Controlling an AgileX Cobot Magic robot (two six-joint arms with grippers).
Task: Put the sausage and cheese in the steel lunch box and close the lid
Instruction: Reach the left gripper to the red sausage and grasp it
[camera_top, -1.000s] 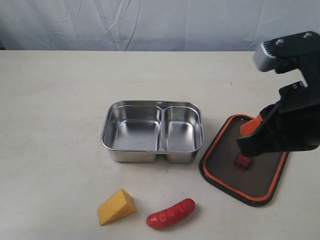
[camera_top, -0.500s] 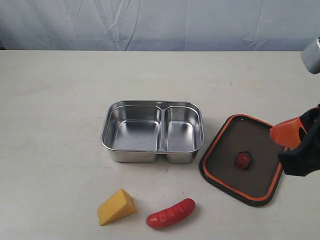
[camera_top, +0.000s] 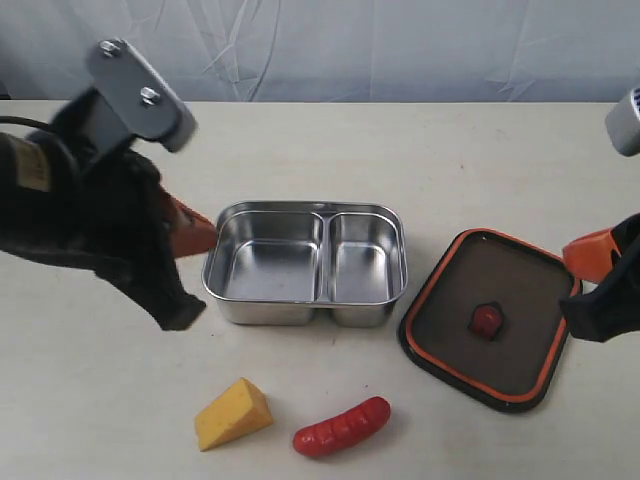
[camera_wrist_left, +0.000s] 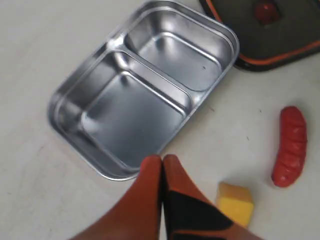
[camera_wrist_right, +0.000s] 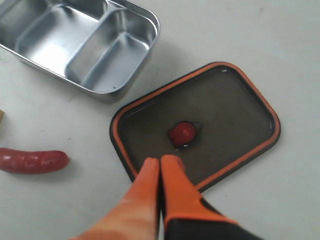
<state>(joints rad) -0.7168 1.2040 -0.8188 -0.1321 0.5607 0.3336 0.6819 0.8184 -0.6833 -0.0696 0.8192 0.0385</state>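
The pale bench (camera_top: 400, 150) carries everything, and nothing has been packed yet. The left gripper (camera_wrist_left: 162, 162) hangs just beside the left end of the box, by its larger compartment, with its fingers pressed together and empty. The right gripper (camera_wrist_right: 160, 164) hovers over the right edge of the lid, its fingers also pinched shut on nothing.

The steel lunch box (camera_top: 270, 270) sits near the middle of the bench with both compartments bare. The lid (camera_top: 520, 300) lies just to the right of it, orange seal facing up (so it looks to be upside down), with its small red tab (camera_top: 486, 319) in the centre. It is near the box; I cannot tell if they touch.

The sausage (camera_top: 342, 427) lies on the bench in front of the box, well clear of it. The cheese (camera_top: 232, 413) rests just to the left of the sausage, apart from it.

By my judgement the whole task is left to do: both foods must go in, then the lid must be turned over and pressed on.
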